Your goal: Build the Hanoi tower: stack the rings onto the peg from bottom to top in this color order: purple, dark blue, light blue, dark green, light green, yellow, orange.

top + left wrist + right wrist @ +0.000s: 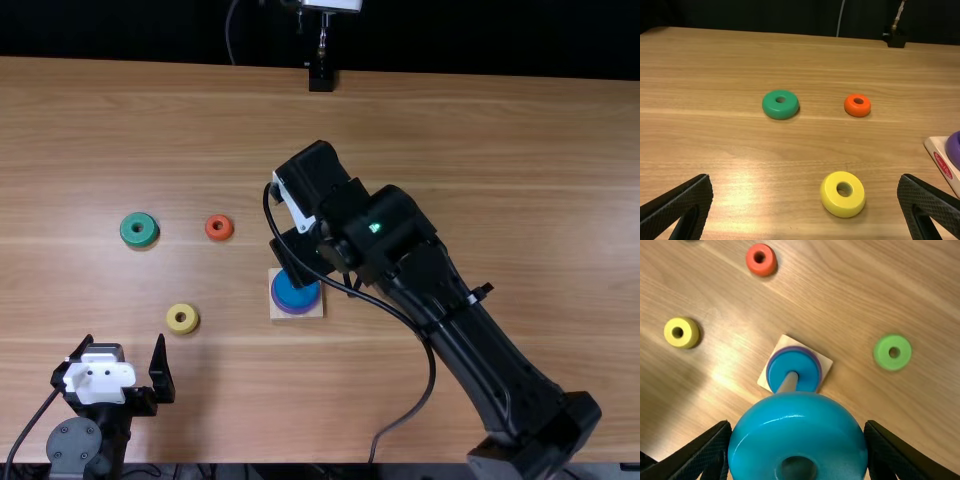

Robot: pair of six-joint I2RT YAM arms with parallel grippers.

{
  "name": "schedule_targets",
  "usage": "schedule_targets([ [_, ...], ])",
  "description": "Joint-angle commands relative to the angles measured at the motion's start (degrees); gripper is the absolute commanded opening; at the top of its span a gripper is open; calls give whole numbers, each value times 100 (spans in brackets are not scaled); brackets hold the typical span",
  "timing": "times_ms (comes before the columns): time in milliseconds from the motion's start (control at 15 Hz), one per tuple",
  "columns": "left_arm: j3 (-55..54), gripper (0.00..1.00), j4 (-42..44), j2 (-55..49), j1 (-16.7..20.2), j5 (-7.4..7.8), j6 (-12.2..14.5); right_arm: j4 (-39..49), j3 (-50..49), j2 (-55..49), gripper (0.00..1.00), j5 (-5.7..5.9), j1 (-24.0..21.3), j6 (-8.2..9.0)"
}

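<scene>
In the top view, my right gripper is over the wooden base, where a dark blue ring lies on a purple one. The right wrist view has my right gripper shut on a light blue ring, held above the peg; its hole looks offset from the peg's tip. My left gripper stands open near the table's near left, also in its wrist view. Loose rings are dark green, orange, yellow and light green.
The yellow ring lies a little beyond my left gripper, on the side towards the base. Dark green and orange rings lie farther back on the table. A black stand is at the far edge. The right arm's cable loops beside the base.
</scene>
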Motion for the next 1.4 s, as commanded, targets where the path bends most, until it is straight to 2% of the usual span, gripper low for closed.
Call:
schedule_targets([
  [0, -607, 100, -474, -67, 27, -9, 32, -20, 267, 140, 0, 50, 92, 6],
  [733, -607, 100, -474, -67, 18, -9, 32, -62, 478, 527, 0, 50, 320, 69],
  [1333, -607, 100, -474, -67, 18, -9, 32, -73, 381, 527, 0, 61, 276, 37],
])
